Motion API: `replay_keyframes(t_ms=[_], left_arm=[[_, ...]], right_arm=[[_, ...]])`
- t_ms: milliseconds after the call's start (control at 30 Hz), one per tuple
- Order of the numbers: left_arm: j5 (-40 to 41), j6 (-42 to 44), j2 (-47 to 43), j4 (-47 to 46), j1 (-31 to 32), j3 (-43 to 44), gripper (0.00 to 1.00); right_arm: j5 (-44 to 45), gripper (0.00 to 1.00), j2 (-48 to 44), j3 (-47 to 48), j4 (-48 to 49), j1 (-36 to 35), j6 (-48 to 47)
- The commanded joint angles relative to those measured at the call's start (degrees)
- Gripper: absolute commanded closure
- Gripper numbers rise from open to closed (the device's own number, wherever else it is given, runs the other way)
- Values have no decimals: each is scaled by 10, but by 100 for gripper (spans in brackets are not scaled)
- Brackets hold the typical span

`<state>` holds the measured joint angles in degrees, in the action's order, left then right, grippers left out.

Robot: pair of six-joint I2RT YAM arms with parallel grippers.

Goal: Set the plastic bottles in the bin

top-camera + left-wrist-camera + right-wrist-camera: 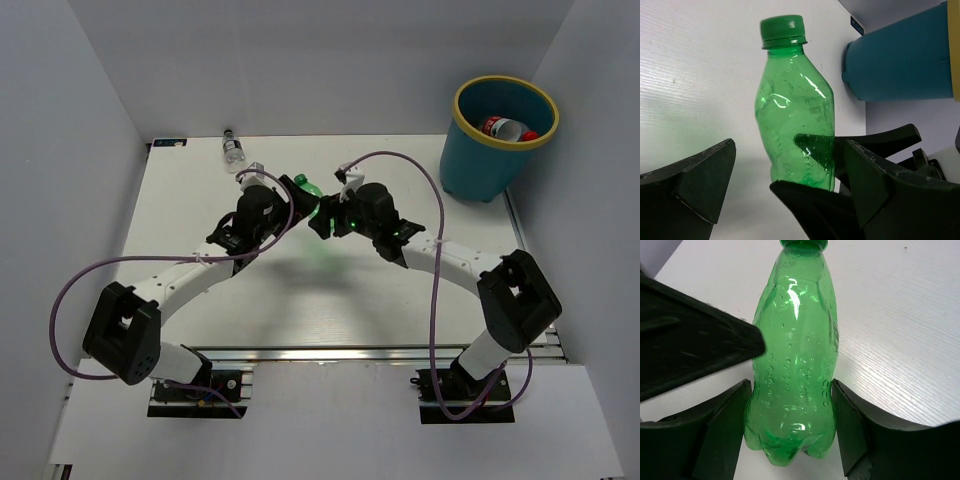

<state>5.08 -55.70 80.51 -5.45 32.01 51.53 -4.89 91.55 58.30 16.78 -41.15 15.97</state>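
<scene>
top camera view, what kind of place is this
Likely a robotics lab test cell: a white table boxed in by blank walls, a left arm and right arm bolted at its near edge, a green bottle and bin as props.

Green bottle point(307, 189) between left claw point(292, 188) and right claw point(322, 222) — bin point(478, 165) far right

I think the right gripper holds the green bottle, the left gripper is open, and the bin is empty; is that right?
Not quite: the bin is not empty. The top view shows a red-labelled bottle inside it. The rest stands: the right gripper holds the green bottle and the left gripper is open.
</scene>
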Motion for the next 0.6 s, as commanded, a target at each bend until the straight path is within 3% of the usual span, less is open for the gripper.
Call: replay_keyframes(t_ms=[0,133,267,467,567], left_arm=[[54,23,-35,42,0,42,2],[85,43,-54,52,-30,63,2],[58,54,-39,97,-101,88,2],[65,135,36,140,-173,140,2],[89,170,75,153,-179,175,2]], right_arm=[[33,74,-29,22,-8,12,2],[44,75,-55,12,-30,36,-8],[44,74,-91,37,-70,104,-43],[10,72,-125,162,-137,262,-68],[85,68,-100,269,-219,321,-102]])
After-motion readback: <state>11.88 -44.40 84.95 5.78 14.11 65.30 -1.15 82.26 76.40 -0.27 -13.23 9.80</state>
